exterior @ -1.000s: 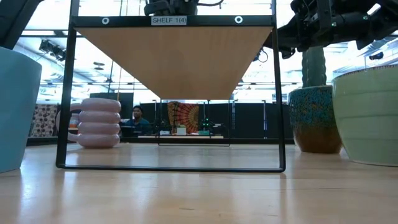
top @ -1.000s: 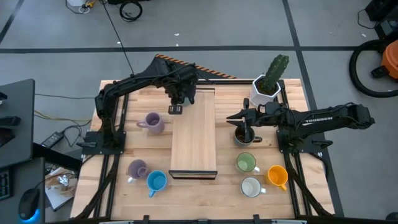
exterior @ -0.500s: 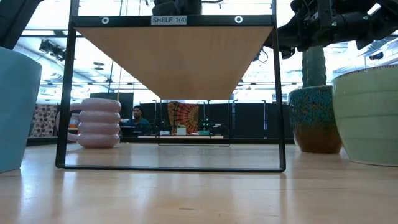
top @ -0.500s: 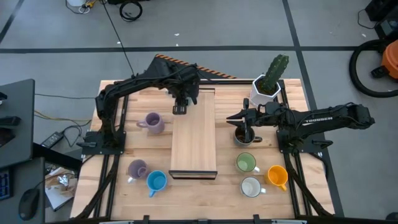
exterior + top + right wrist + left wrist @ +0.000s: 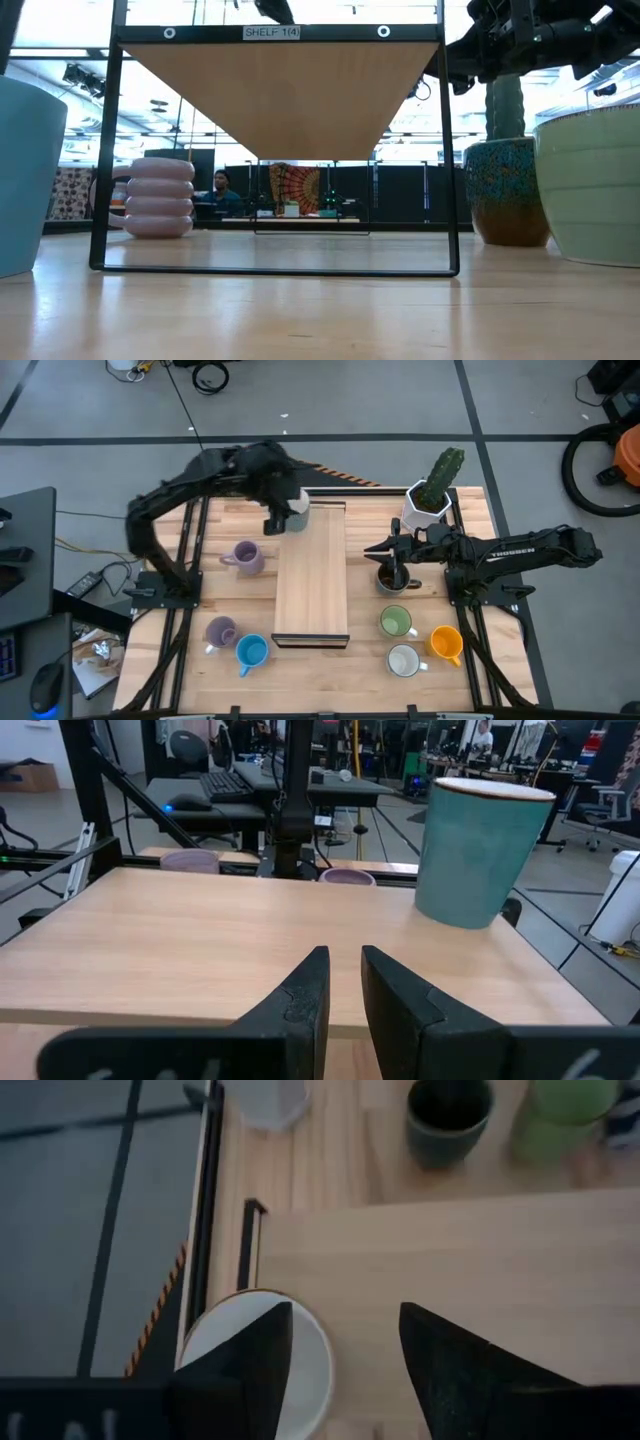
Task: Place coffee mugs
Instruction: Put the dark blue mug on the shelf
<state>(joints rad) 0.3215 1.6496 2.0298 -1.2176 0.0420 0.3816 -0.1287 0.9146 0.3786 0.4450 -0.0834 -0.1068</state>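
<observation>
While its two dark fingers stand apart and released around nothing, the left pincer (image 5: pixel 273 522) hangs above the far left corner of the shelf. In the left wrist view the pincer (image 5: pixel 345 1310) looks down on a teal round ceramic mug (image 5: pixel 312 1365), and one finger overlaps that mug's rim in the picture. From above, this teal mug (image 5: pixel 298 507) stands on the light wooden shelf top (image 5: pixel 312 575) at its 11 o'clock corner, with the left pincer just beside it at about 8 o'clock.

On the tabletop (image 5: pixel 232 595), at 9 o'clock of the shelf, is a lilac ribbed mug (image 5: pixel 245 556). At 7 o'clock stand a second lilac mug (image 5: pixel 220 630) and a blue mug (image 5: pixel 251 651).

At 3 o'clock of the shelf the right pincer (image 5: pixel 396 558) hovers over a dark brown mug (image 5: pixel 390 580). Its fingers (image 5: pixel 300 1000) are drawn almost together, clenched on nothing. At 6 o'clock of that mug stand a light green mug (image 5: pixel 396 622), a white mug (image 5: pixel 403 660) and an orange mug (image 5: pixel 445 643). At 1 o'clock is a white faceted pot with a green cactus (image 5: pixel 428 502).
</observation>
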